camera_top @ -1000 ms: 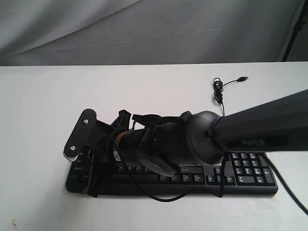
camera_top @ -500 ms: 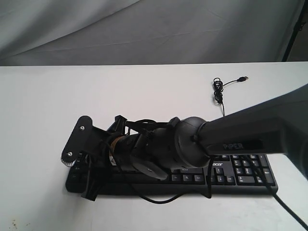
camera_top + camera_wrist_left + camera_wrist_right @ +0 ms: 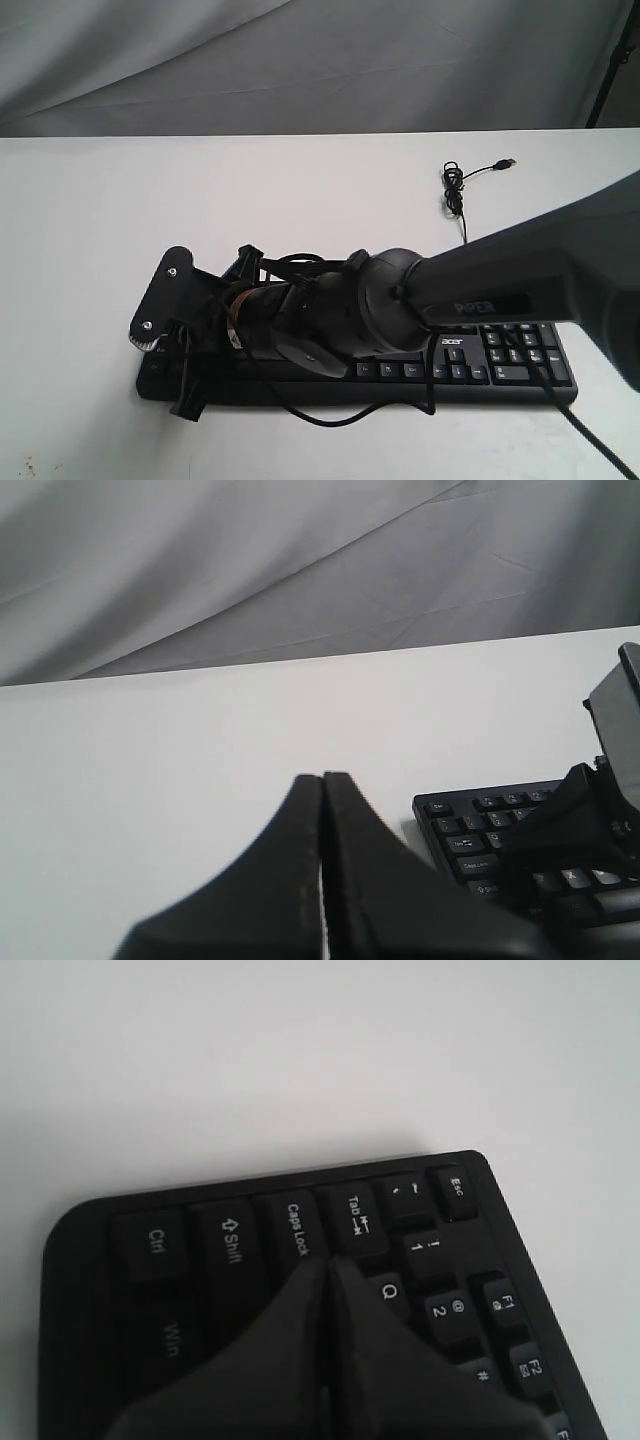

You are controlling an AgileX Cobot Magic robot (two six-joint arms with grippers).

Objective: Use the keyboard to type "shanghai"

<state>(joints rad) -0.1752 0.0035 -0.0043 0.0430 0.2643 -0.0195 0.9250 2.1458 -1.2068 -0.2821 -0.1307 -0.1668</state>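
Right gripper (image 3: 326, 1264) on the matte black plastic keyboard (image 3: 500, 368), which lies on the smooth white table (image 3: 90, 230).
Both pairs of tapered fingers are pressed together and empty; the right tips meet near Caps Lock, and the left gripper (image 3: 322, 780) is beside the keyboard's end.

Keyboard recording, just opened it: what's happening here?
The right arm stretches across the black keyboard to its left end. The right hand is shut, tips together over the keys between Caps Lock and Q. Whether a key is being pressed cannot be told. The left hand, also shut, hangs off the keyboard's end over the white table.
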